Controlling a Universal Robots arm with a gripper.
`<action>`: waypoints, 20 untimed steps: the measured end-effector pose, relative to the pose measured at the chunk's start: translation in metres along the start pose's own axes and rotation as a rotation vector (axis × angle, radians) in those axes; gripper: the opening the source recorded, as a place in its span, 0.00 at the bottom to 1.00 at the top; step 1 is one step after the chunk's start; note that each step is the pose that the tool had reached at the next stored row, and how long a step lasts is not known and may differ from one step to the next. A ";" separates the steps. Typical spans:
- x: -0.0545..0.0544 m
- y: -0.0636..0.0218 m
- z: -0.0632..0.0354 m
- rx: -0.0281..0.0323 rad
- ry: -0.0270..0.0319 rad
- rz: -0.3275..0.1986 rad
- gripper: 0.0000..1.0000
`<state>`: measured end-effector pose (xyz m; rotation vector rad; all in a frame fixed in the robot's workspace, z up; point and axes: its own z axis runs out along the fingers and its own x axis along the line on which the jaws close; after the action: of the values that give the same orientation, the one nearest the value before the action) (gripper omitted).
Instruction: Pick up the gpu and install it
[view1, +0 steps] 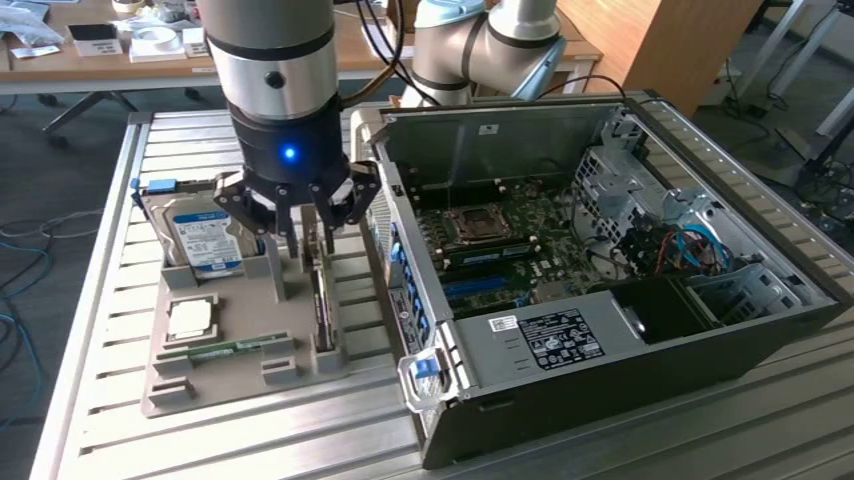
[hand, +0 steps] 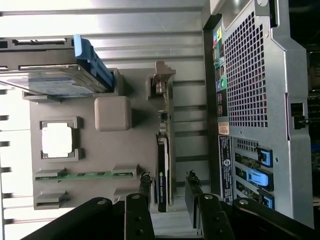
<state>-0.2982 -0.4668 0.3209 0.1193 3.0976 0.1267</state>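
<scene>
The gpu (view1: 323, 312) is a thin dark card that stands on its long edge in a slot of the grey parts tray (view1: 220, 388), beside the open computer case (view1: 627, 330). My gripper (view1: 310, 232) hangs just above the card's far end, open. In the wrist view the gpu (hand: 163, 150) runs between my two fingers (hand: 145, 186), with a gap on each side and no contact. The gripper (hand: 168, 184) holds nothing.
The tray also carries a silver hard drive (view1: 207, 238) with a blue-white label, a square processor (view1: 191, 318) and a green memory stick (view1: 227, 350). The case's motherboard (view1: 487, 245) lies exposed, and its rear panel (hand: 250, 75) stands close to the gpu.
</scene>
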 end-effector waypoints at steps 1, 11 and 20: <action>0.000 0.0000 0.0001 0.0001 0.0001 0.000 0.42; 0.000 -0.0002 0.0025 -0.0001 -0.0001 0.000 0.42; 0.001 -0.0014 0.0163 0.0001 0.0001 0.000 0.42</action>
<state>-0.2982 -0.4668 0.3046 0.1192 3.0977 0.1266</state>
